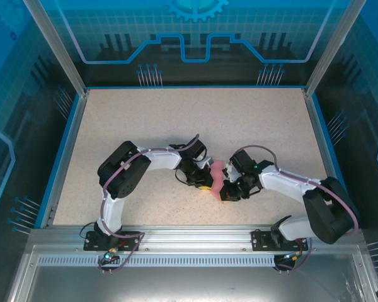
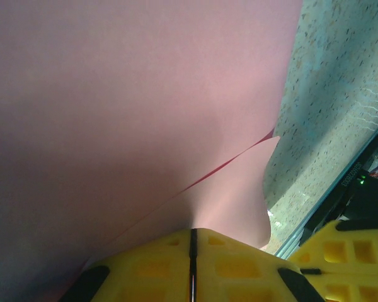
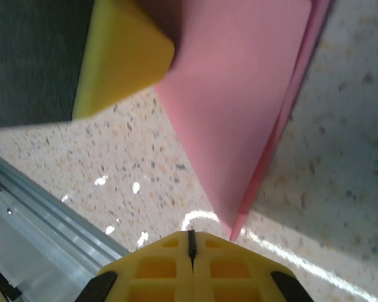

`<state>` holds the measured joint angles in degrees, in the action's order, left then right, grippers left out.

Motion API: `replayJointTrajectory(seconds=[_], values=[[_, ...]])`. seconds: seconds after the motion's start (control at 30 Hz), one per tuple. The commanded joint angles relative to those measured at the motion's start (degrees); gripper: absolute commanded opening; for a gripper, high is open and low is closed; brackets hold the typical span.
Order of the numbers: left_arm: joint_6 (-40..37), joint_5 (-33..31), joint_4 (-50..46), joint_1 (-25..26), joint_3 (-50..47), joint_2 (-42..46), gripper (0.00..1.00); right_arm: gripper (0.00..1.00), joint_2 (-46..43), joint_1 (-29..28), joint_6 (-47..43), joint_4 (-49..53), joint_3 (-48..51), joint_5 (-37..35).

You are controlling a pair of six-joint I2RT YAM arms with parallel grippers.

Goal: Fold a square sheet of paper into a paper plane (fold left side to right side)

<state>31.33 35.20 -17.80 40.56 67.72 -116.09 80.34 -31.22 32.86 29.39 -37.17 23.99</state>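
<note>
The pink sheet of paper [image 1: 217,171] lies folded in layers between the two arms at the table's middle front. My left gripper [image 1: 205,186] is shut on it. In the left wrist view the paper [image 2: 145,94] runs straight into the closed yellow jaws of the left gripper [image 2: 192,231], and a fold edge crosses it. My right gripper [image 1: 229,194] is shut with nothing in it. In the right wrist view the paper [image 3: 239,94] narrows to a point that ends just right of the closed tip of the right gripper [image 3: 191,234]. A yellow finger of the left gripper [image 3: 123,56] rests at the paper's left edge.
The speckled table [image 1: 145,119] has a raised blue border at the back and sides. A metal rail [image 1: 189,236] with both arm bases runs along the near edge, close in front of the grippers. The right gripper's yellow body [image 2: 346,258] sits close beside the left jaws.
</note>
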Motion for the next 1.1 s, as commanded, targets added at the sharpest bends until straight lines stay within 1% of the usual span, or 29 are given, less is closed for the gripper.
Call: replayJointTrajectory(seconds=[0.0, 0.13, 0.2, 0.3, 0.43, 0.63, 0.83, 1.07], values=[[-0.39, -5.44, -4.64, -0.68, -1.19, -0.73, 0.1, 0.0, 3.48, -0.72, 1.45, -2.11, -1.8, -2.34], [0.28, -4.58, -3.11, -0.61, -1.37, 0.05, 0.12, 0.0, 6.81, -0.76, 1.99, -2.94, -1.59, -3.4], [0.66, -3.96, -2.1, -0.69, -1.12, 0.72, 0.14, 0.0, 8.25, -0.73, 1.78, -1.95, -1.36, -3.82], [1.08, -3.32, -1.9, -0.61, -0.17, 2.29, 0.16, 0.0, 9.12, -0.71, 1.52, 0.36, -0.74, -6.52], [1.48, -2.16, -1.65, -0.31, 0.04, 5.6, 0.15, 0.0, 9.13, -0.68, 1.24, 2.88, -0.19, -9.83], [1.63, -0.84, -2.85, 1.69, -0.75, 8.59, 0.11, 0.0, 9.64, -0.59, 1.06, 3.68, -0.14, -11.15], [3.52, -0.36, -0.55, 3.65, -2.77, 7.17, 0.08, 0.0, 9.75, -0.61, 1.06, 3.7, -0.25, -11.3], [4.97, 0.7, 2.64, 5.23, -2.73, 4.18, 0.07, 0.0, 10.02, -0.64, 0.97, 3.57, -0.33, -10.95]])
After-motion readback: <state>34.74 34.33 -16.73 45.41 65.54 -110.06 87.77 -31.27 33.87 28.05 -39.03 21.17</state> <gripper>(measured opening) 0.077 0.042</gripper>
